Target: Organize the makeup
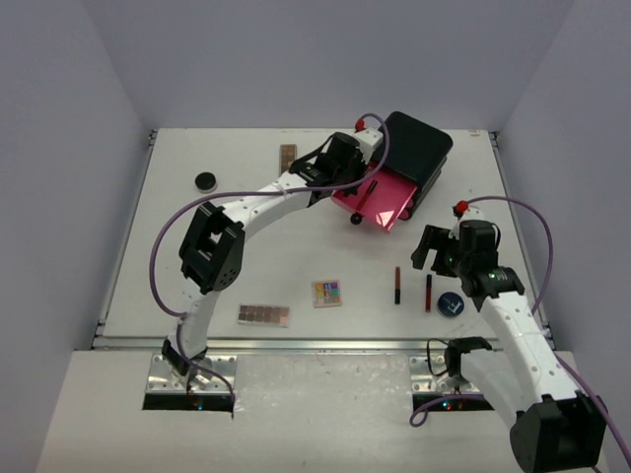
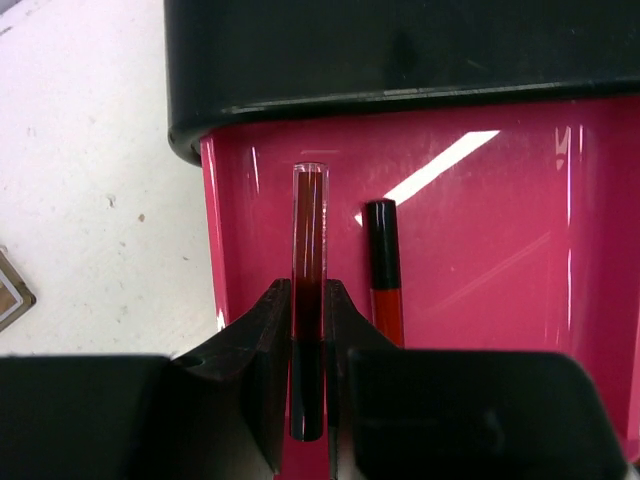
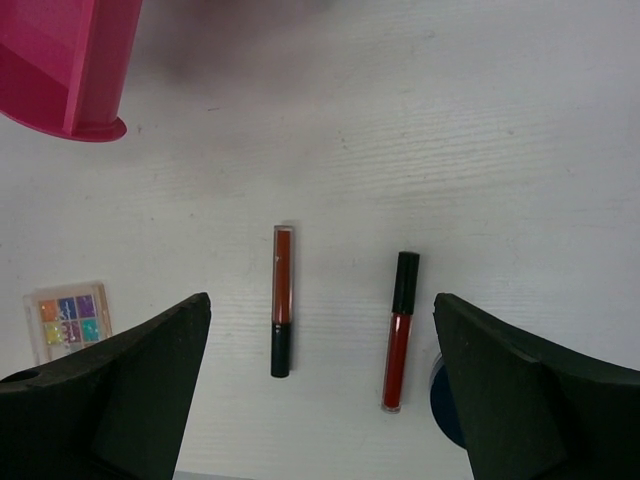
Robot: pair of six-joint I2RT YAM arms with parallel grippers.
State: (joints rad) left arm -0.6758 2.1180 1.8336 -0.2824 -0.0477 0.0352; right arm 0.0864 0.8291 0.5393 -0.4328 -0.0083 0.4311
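Top view first. The left arm arches across to the upper middle of the frame, and the left gripper sits over the open pink drawer of the black box. Its grip is hard to read from up here.

At lower right, the right gripper hangs just above two dark red pencils lying side by side on the white table, with a blue round compact just to their right. The multicoloured palette lies at lower centre and a brown palette to its left. A second brown palette lies at upper centre, and the round black compact is at upper left.

Left wrist view now. The fingers are pinched tight on a held pencil, which points straight up the frame over the drawer's pink floor. A capped pencil lies in the drawer just to its right, parallel and not touching. The box's dark body fills the top edge.

Right wrist view. The jaws are spread wide and hold nothing, one finger at lower left and the other at lower right. Both table pencils lie between them at mid-frame, apart from each other. The left one has its dark cap at the bottom, the right one at the top. The multicoloured palette peeks in at the left edge, the drawer's corner at upper left, and the blue compact just right of the right pencil.
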